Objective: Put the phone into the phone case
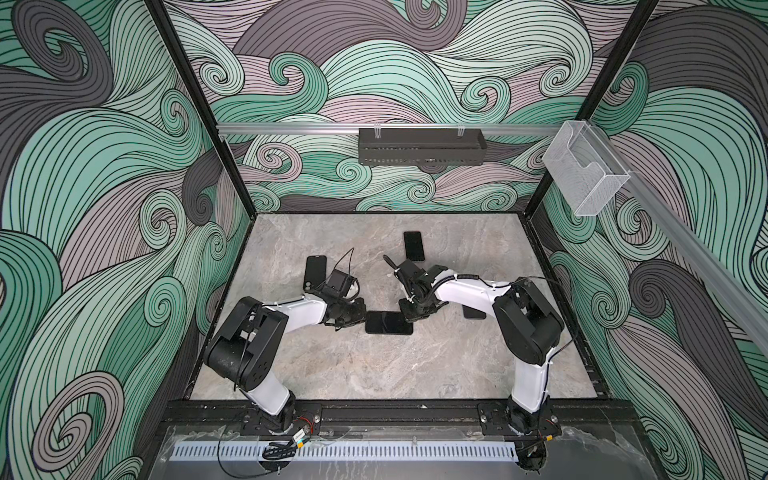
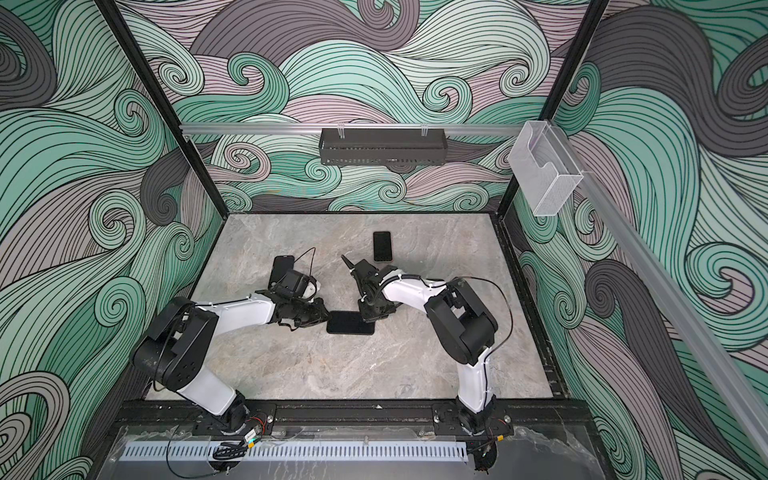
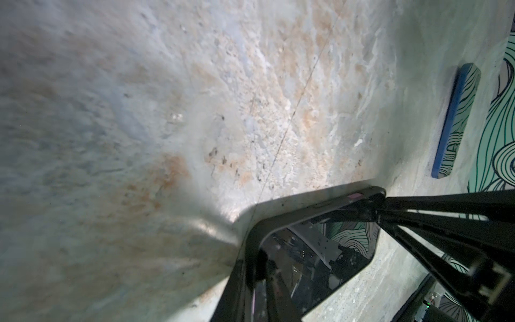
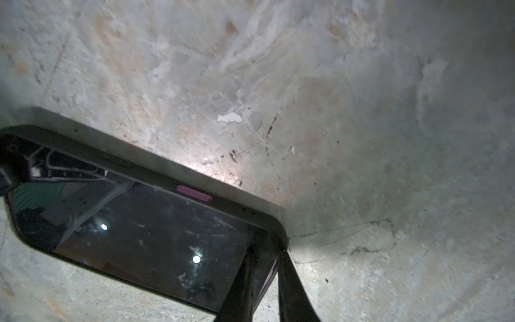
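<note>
Phone (image 1: 389, 322) between both claws looks stiff, slick-glassed; grip the rubbery phone case (image 4: 145, 174) rim: left claw (image 1: 362, 318) opening at it, right claw (image 1: 409, 318) narrow, hold unclear

Black phone (image 1: 389, 322), grey marbled table (image 1: 374, 374)

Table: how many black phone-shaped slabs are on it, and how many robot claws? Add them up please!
Phone-shaped slabs: 4 (middle slab, back slab, left slab, half-hidden slab under the right arm)
Claws: 2 (left claw, right claw)
Total: 6
</note>
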Controlling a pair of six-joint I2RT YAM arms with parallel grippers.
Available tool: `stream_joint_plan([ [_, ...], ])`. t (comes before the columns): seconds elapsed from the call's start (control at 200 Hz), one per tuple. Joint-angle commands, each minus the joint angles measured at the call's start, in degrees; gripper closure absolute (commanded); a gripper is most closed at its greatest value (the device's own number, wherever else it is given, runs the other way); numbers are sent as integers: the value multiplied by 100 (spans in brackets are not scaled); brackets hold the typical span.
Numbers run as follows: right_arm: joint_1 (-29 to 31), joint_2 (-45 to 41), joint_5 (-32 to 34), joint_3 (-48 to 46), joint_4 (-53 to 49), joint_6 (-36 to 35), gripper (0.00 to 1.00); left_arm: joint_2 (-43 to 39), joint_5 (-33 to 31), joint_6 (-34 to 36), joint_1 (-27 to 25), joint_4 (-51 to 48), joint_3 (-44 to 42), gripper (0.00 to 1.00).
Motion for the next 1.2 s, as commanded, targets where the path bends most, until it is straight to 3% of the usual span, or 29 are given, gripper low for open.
stream_joint_plan([
  [0.0, 134, 554, 594, -333, -837, -193, 78, -221, -387, 82, -4, -471, -148, 80],
  [0.175, 134, 484, 890, 48, -1258, -555, 74, -488, -755, 58, -6, -826, -230, 71],
  [0.34, 127, 370, 734, 239, -1287, -974, 62, -934, -1011, 2, 5, -1145, -312, 59],
  [0.54, 72, -214, -92, 457, -1032, -2420, 37, -1765, -1301, -50, 39, -1689, -313, 45],
  [0.67, 81, -678, -657, 329, -563, -3497, 12, -2335, -1690, -112, 66, -2125, -295, 32],
  [0.73, 81, -789, -761, 284, -395, -3827, 2, -2603, -1890, -136, 74, -2330, -300, 21],
  [0.765, 81, -762, -797, 322, -389, -3998, 1, -2777, -2050, -177, 75, -2456, -317, 12],
  [0.816, 85, -702, -788, 396, -387, -4186, 1, -3027, -2268, -238, 84, -2604, -370, 8],
  [1.026, 166, -493, -1166, 148, 167, -5265, 1, -4046, -3224, -667, 102, -3028, -663, 3],
  [1.196, 263, -274, -1208, 209, 484, -5391, 1, -4622, -3650, -880, 119, -3460, -725, 2],
])
